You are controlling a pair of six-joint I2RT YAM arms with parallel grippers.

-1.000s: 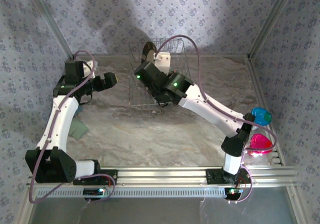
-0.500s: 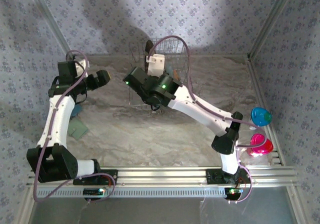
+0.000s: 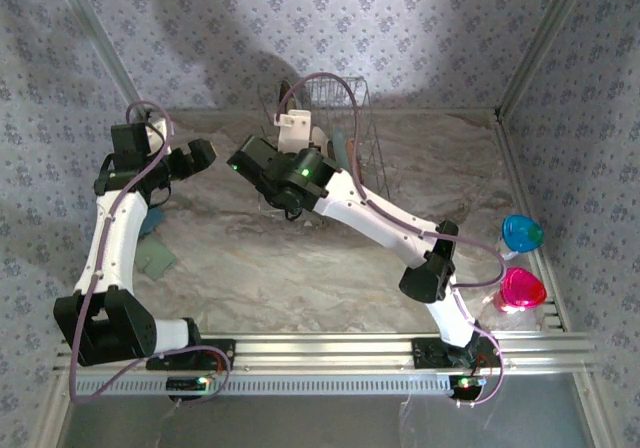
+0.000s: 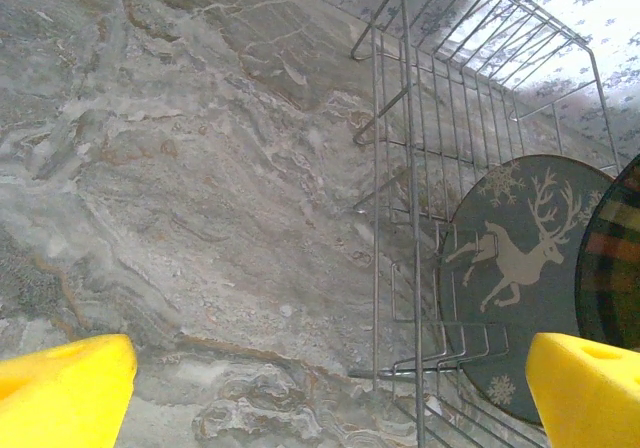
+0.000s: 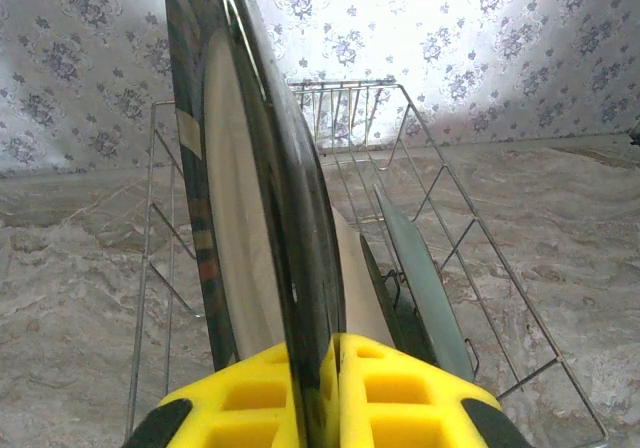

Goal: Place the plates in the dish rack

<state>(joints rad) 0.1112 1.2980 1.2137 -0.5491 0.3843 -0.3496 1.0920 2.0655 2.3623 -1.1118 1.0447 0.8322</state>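
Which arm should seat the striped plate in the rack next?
Right. The right end effector is shut on the striped plate, held on edge in line with the dish rack, where the reindeer plate already stands. The left end effector is open and empty beside the rack.

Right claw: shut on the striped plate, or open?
Shut: the right claw presses both faces of the striped plate, held on edge.

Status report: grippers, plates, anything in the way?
Right gripper shut on striped plate, edge-on at dish rack. Left gripper open, empty. Reindeer plate racked. No obstruction seen.
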